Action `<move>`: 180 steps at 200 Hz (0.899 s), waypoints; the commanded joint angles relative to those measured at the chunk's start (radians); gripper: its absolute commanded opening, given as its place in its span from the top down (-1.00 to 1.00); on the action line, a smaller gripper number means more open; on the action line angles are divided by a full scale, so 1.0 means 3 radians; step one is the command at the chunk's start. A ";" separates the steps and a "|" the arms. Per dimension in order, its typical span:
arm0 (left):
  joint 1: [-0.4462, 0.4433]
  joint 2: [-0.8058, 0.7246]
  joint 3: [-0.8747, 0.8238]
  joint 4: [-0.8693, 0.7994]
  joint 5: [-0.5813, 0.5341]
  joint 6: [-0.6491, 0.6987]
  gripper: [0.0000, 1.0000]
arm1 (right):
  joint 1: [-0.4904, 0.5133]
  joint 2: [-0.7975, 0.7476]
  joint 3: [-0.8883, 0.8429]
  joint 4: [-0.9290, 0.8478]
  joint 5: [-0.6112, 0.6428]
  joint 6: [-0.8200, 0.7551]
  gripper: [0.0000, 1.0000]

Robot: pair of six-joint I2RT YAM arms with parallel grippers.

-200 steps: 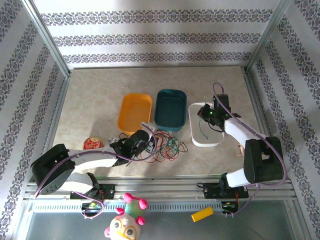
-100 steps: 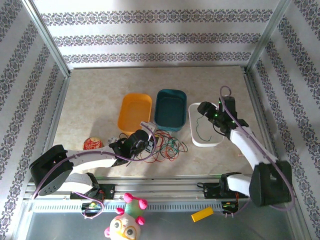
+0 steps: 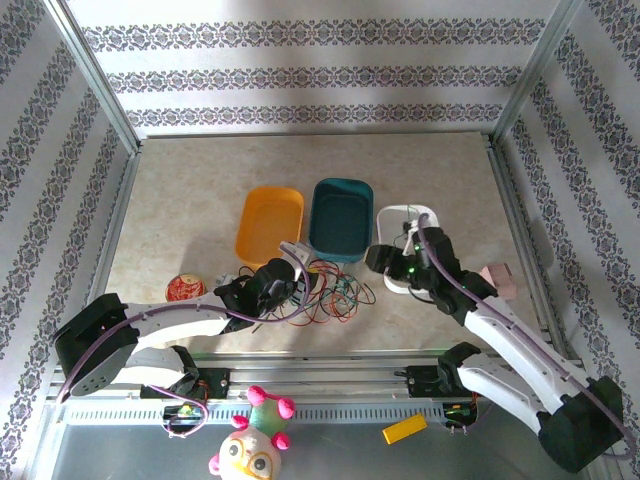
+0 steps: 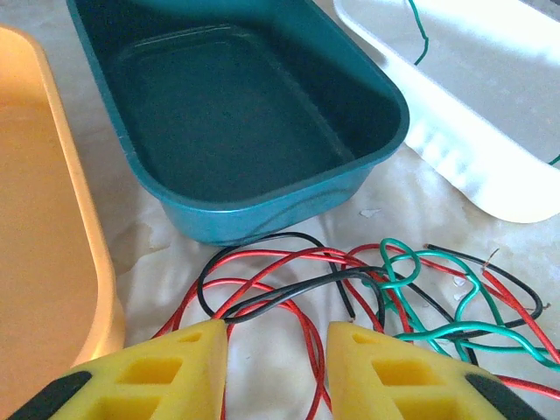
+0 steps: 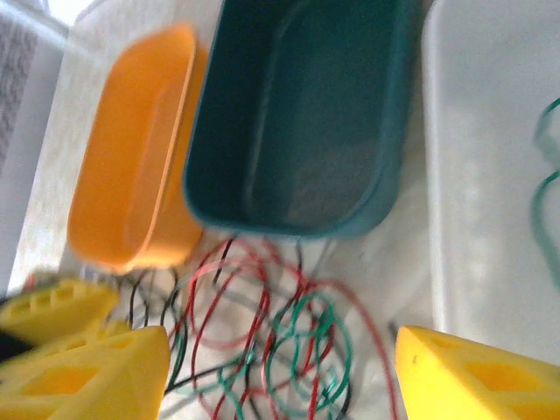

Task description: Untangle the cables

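Just in front of the teal bin (image 3: 340, 215), on the side nearer the arms, the cables (image 3: 328, 290) are seen lying on the table (image 3: 190, 190) in a messy heap of red, green and black loops. The left gripper (image 3: 283, 284) is set low at the left end of that heap, also in front of the teal bin. In its wrist view its yellow fingers (image 4: 188, 359) are parted a little. Red and black strands are seen lying in the gap between them. One black strand is seen reaching the tip of one finger, but nothing is pinched. The right gripper (image 3: 384, 262) is found above the table just to the right of the teal bin's near corner, by the edge of the white tray (image 3: 392, 215). Its jaws are spread wide and nothing is held in them. One green cable (image 4: 418, 39) is seen by itself inside the white tray, to the right of the teal bin. An orange bin (image 3: 268, 225) is placed right beside the teal bin on its left.
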 commanded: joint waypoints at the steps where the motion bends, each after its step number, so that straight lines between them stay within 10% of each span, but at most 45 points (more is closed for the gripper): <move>1: 0.0030 -0.0026 -0.0022 -0.0026 0.0048 0.0052 0.30 | 0.0315 0.0127 -0.0076 0.0013 -0.0080 0.0004 -0.32; 180: 0.0025 -0.0048 0.0007 -0.0219 0.0094 0.0062 0.30 | 0.0778 0.1494 0.0364 0.0305 -0.0181 -0.0305 0.11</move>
